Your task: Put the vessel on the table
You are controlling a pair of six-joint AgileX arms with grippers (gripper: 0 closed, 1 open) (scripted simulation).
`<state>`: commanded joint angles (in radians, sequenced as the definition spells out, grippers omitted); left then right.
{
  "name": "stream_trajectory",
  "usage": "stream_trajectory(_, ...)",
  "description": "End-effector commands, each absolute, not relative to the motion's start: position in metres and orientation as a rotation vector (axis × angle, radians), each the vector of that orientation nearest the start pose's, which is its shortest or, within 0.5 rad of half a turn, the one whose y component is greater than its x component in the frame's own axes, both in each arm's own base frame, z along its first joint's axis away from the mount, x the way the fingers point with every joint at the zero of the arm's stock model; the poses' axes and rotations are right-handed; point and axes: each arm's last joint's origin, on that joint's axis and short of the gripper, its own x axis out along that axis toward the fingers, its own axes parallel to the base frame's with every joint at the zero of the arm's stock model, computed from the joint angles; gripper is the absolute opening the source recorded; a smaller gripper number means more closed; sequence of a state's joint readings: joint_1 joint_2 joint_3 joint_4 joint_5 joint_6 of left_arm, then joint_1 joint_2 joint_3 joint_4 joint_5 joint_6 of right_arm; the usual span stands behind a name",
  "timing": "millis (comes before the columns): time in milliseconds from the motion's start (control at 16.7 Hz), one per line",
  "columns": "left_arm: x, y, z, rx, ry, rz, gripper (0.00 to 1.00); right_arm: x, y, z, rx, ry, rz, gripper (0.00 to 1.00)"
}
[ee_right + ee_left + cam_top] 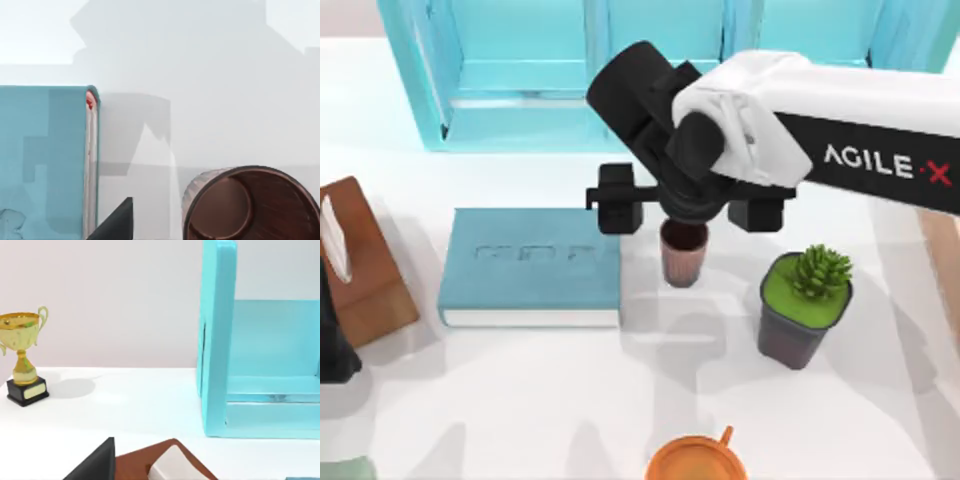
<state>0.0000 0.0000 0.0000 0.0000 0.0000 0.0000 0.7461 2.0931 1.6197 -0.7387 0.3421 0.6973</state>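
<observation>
Cup: the small copper-brown ribbed cup (682, 253) stands upright, mouth up, just right of the teal book (530, 265) and left of the potted succulent (805, 305).
Table: the cup appears to rest on the white table (520, 390), beside the book and not on it; its base is hard to see from above, so contact is a judgement.
Right gripper: the right gripper (688, 222) hangs directly over the cup, its dark head covering the cup's far rim.
Fingers: one dark finger tip (117, 222) shows beside the cup in the right wrist view, apart from its wall; the fingers seem spread, not pinching the cup.
Key relation: the cup's long axis is vertical and lies straight below the fingers, so a clean lift upward should clear it.
Nearer arm: the right one; the left arm is parked at the table's left, near the brown tissue box (360, 265).
Risk: a sideways drift could tip the cup.
</observation>
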Motion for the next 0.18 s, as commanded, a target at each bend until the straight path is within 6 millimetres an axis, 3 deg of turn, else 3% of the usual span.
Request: stream_trajectory(180,0.1057,-0.0012,0.16,0.0,0.0,0.0,1.0,0.3251,0.2924,0.1793,-0.011,1.081,-0.012,1.0)
